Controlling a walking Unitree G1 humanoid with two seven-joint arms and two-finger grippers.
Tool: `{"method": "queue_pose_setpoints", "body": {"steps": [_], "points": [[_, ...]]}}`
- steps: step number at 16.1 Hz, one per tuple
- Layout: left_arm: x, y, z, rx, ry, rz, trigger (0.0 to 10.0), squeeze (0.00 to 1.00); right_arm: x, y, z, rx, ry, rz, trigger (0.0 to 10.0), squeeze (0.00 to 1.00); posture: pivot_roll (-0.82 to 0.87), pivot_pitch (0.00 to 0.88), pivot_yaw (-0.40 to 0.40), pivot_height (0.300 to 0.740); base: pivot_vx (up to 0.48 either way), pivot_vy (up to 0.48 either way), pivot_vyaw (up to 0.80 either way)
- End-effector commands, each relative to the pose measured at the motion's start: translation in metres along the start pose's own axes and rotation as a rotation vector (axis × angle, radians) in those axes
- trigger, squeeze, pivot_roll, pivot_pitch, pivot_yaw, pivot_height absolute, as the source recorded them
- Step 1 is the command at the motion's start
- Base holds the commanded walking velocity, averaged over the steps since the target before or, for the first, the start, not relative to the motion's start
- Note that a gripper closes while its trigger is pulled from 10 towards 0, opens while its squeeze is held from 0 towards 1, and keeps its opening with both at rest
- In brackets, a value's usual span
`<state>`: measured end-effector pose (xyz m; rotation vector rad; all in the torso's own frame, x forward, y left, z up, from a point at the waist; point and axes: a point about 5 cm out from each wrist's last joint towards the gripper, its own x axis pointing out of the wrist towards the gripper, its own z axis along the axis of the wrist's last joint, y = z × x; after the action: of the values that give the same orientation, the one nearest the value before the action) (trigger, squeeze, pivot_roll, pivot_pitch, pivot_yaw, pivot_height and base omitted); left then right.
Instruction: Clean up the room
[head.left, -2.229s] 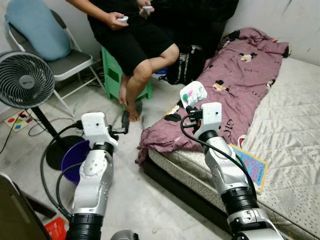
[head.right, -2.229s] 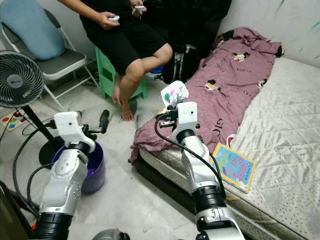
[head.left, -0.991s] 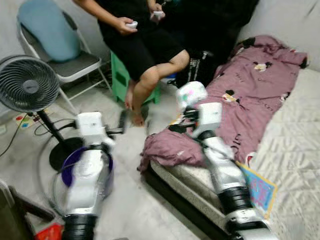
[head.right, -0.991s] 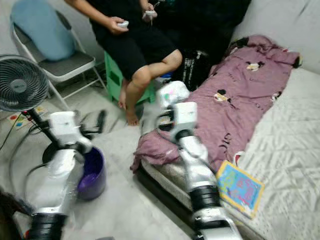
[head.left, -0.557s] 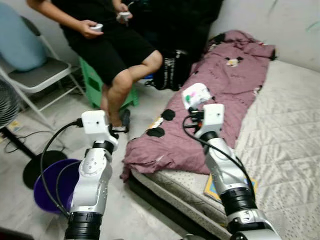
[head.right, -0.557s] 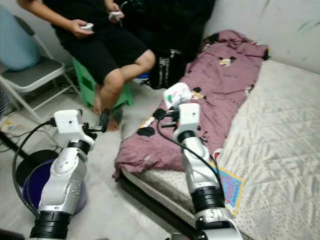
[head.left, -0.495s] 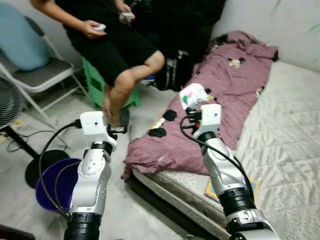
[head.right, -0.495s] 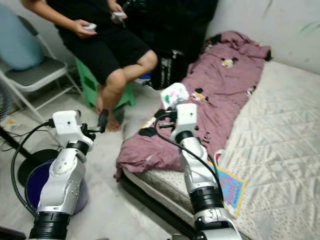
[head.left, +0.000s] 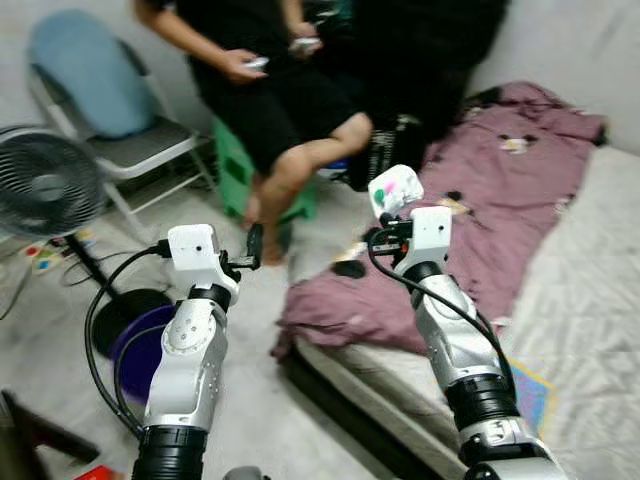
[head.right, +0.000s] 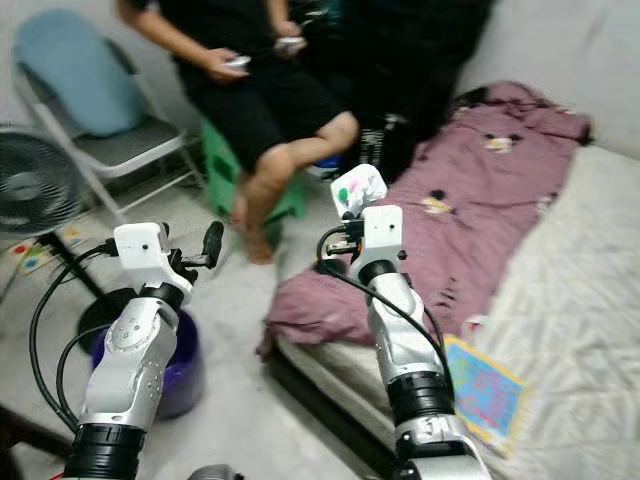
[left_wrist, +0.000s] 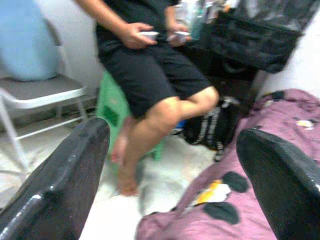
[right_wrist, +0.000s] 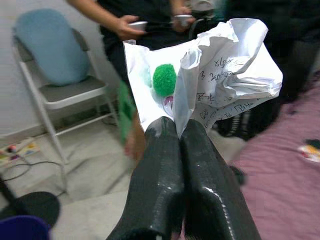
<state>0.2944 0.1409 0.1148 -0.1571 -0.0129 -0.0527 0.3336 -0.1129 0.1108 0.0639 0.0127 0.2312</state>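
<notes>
Above the near edge of the bed (head.left: 590, 260), at about 1 o'clock from the middle of the head view, the right tool (right_wrist: 175, 131) is clamped on a crumpled paper (right_wrist: 220, 75). Its two fingers (right_wrist: 159, 175) are pressed together on the paper's lower edge. The paper stands up and away from the fingertips, its long axis roughly across the fingers, and a green blot (right_wrist: 164, 79) shows on its white face beside handwriting.

The left tool (head.right: 212, 243) is held out at about 9 o'clock over the floor, fingers (left_wrist: 65, 175) well apart with nothing between them.

A purple bucket (head.right: 185, 350) sits on the floor below the left arm, at about 8 o'clock; what it holds cannot be made out.

A purple blanket (head.left: 470, 190) lies over the bed. A person (head.left: 290, 100) sits on a green stool (head.left: 232, 165) at 12 o'clock, with a fan (head.left: 45, 185) at 10 o'clock.
</notes>
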Motion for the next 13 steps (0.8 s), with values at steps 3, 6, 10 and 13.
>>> {"method": "queue_pose_setpoints", "body": {"steps": [3, 6, 10, 13], "points": [[0.0012, 0.0025, 0.0017, 0.008, -0.005, 0.006, 10.0, 0.00, 0.0028, 0.0034, 0.0033, -0.001, -0.011, 0.016, 10.0, 0.00, -0.03, 0.000, 0.018, 0.740, 0.000, 0.480, 0.00], [0.0025, 0.0020, 0.0041, 0.006, -0.021, 0.001, 10.0, 0.00, 0.0046, 0.0031, 0.0039, 0.000, -0.010, 0.014, 10.0, 0.00, -0.03, 0.000, 0.019, 0.740, 0.000, 0.480, 0.00], [0.0027, 0.0012, 0.0051, 0.013, -0.024, -0.001, 10.0, 0.00, 0.0047, 0.0033, 0.0049, -0.004, -0.015, 0.015, 10.0, 0.00, -0.04, 0.000, 0.020, 0.740, 0.000, 0.000, 0.00], [0.0030, 0.0004, 0.0050, 0.013, -0.027, -0.007, 10.0, 0.00, 0.0050, 0.0022, 0.0050, 0.004, -0.017, 0.011, 10.0, 0.00, -0.04, 0.000, 0.020, 0.740, 0.000, 0.000, 0.00]]}}
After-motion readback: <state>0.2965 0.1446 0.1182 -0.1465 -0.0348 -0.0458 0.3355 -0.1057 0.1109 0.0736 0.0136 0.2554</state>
